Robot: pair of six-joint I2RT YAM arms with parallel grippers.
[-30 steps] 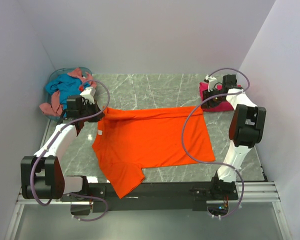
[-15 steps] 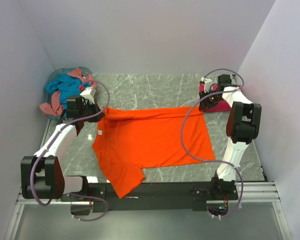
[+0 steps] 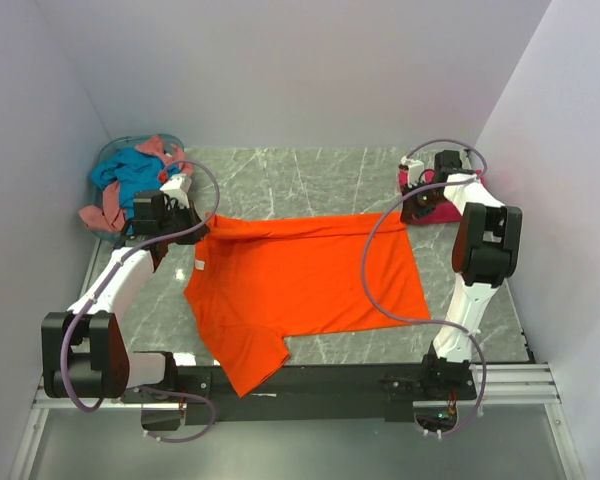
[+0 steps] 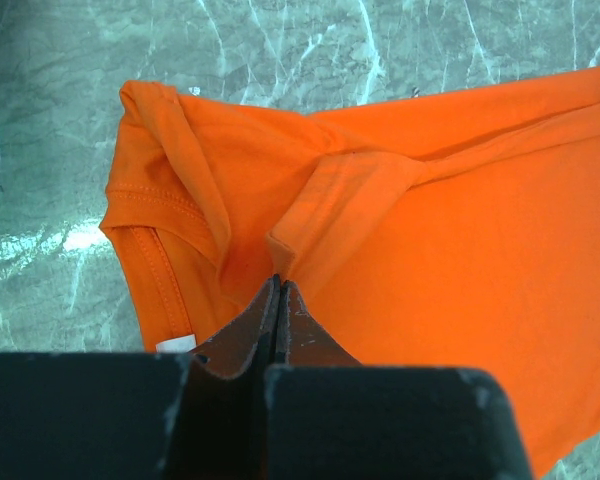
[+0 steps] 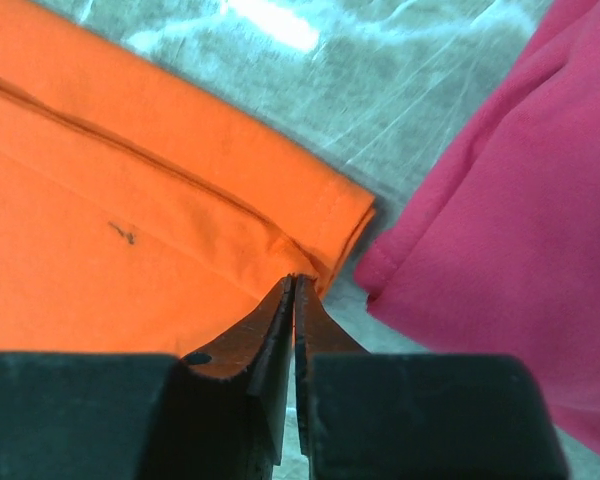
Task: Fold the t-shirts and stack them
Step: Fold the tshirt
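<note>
— Where do we find the orange t-shirt (image 3: 300, 275)?

— We see it spread over the middle of the marble counter (image 3: 310, 175), mostly flat. Its far edge is folded over into a narrow band, and one sleeve hangs toward the near edge of the counter. The white neck label (image 3: 198, 263) shows on its left side.

— And who has hold of it?

— Both arms, as we read it. The left gripper (image 4: 278, 285) is at the shirt's far left corner. Its jaws are pressed tight together on a raised fold of orange cloth, just beside the collar seam. The right gripper (image 5: 295, 282) is at the far right corner. Its jaws are drawn almost together, and the tips nip the hem where the folded band ends.

— What lies around the orange shirt?

— Just beyond its far right corner we see the magenta-pink t-shirt (image 5: 510, 220), folded on the counter. A thin strip of marble shows between the two cloths. Beyond the far left corner, well apart from the orange shirt, stands the pale blue basket (image 3: 113, 150). The teal-blue t-shirt (image 3: 130, 175) is heaped in it. The salmon-pink t-shirt (image 3: 100, 215) spills over its rim on the side toward the arms.

— Is the orange shirt touching the basket?

— No, bare counter lies between them.
</note>
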